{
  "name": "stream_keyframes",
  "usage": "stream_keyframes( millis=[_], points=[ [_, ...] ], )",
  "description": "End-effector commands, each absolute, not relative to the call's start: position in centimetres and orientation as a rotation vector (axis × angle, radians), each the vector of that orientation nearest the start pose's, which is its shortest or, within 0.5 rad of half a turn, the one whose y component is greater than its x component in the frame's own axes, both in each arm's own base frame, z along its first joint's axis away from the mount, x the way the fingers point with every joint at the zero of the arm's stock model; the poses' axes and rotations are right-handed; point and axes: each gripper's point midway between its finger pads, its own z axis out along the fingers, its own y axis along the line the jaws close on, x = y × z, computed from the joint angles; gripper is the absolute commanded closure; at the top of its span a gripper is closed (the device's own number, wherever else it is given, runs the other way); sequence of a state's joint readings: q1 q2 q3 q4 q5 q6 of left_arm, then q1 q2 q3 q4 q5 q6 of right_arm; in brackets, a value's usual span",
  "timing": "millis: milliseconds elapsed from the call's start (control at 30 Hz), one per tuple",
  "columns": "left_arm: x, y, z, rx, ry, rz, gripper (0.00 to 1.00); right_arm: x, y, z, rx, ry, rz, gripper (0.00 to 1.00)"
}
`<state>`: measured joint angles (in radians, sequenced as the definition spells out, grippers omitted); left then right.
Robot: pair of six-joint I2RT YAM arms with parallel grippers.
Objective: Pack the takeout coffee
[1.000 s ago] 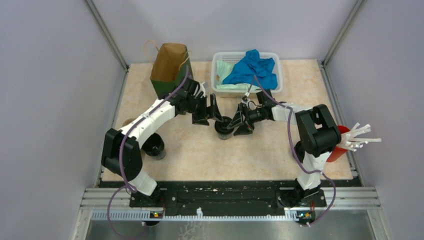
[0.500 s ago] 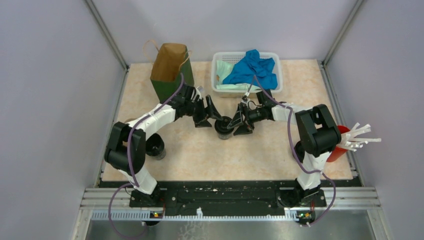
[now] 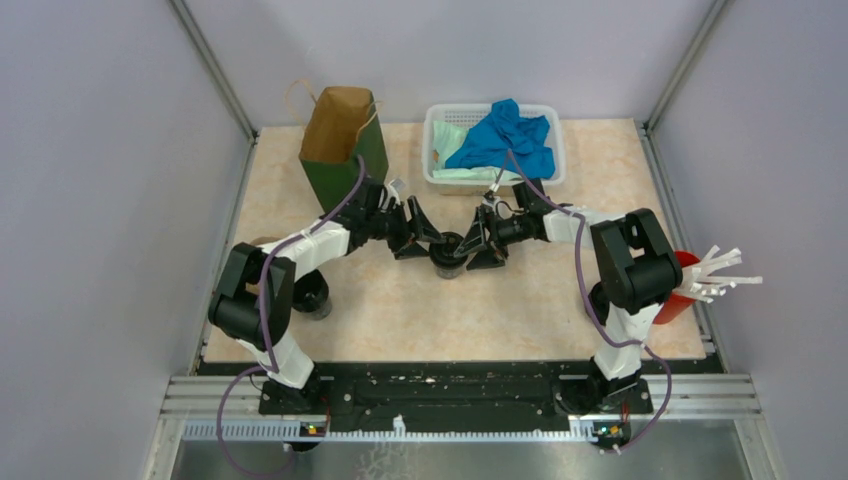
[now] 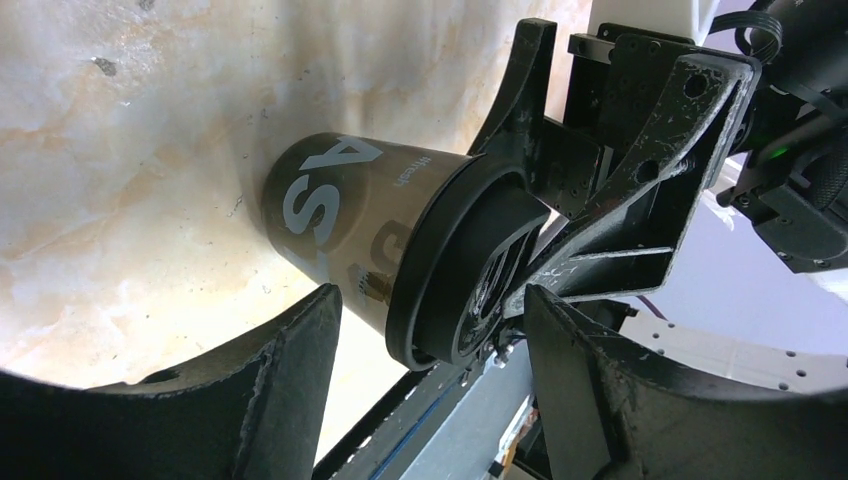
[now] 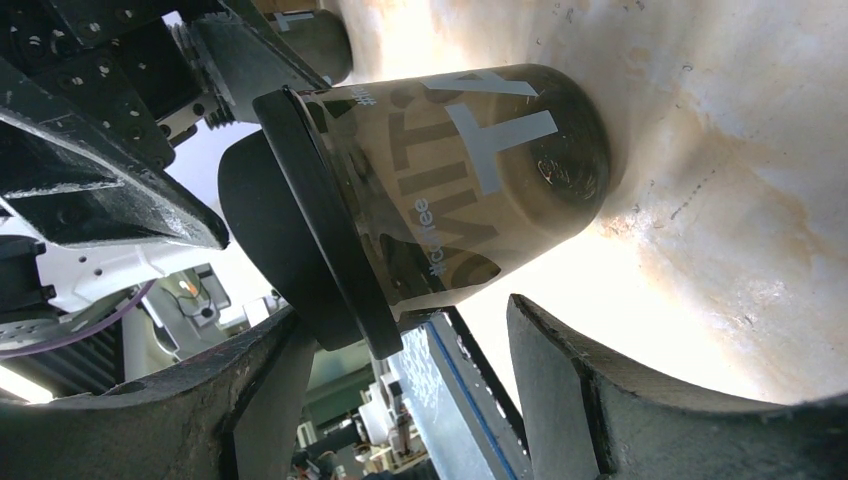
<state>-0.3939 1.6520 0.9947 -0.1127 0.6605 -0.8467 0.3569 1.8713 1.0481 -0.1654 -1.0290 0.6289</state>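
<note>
One takeout coffee, a small black cup with a black ridged lid, stands mid-table. My left gripper reaches it from the left and my right gripper from the right. In the left wrist view the coffee has its lid between the tips of my open left gripper, with gaps on both sides. In the right wrist view my right gripper is open too, and the lid's rim sits close to one finger. Another takeout coffee stands by the left arm.
A brown and green paper bag stands open at the back left. A white basket holding a blue cloth sits at the back middle. A red cup with white sticks is at the right edge, behind the right arm.
My left gripper has slid in toward the middle coffee and its jaws have narrowed a little. The right arm and the cups have stayed put.
</note>
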Motion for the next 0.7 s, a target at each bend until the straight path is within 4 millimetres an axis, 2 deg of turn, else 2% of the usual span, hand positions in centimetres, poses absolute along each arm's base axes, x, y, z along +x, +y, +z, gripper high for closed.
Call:
stream_keyframes(
  millis=[0, 267, 533, 667],
  points=[
    [31.91, -27.68, 12.9, -0.191, 2.429, -1.449, 0.27, 28.43, 27.93, 8.66, -0.111, 2.638, 1.654, 0.32],
    [31.65, -27.42, 13.08, -0.217, 2.329, -1.56, 0.23, 28.37, 27.95, 8.54, -0.111, 2.641, 1.659, 0.32],
    [31.74, -27.58, 13.35, -0.207, 2.3, -1.588, 0.21, 28.36, 27.94, 8.63, -0.114, 2.64, 1.66, 0.32],
    [31.9, -27.56, 12.87, -0.223, 2.314, -1.58, 0.26, 28.39, 27.94, 8.67, -0.111, 2.638, 1.661, 0.32]
  ],
)
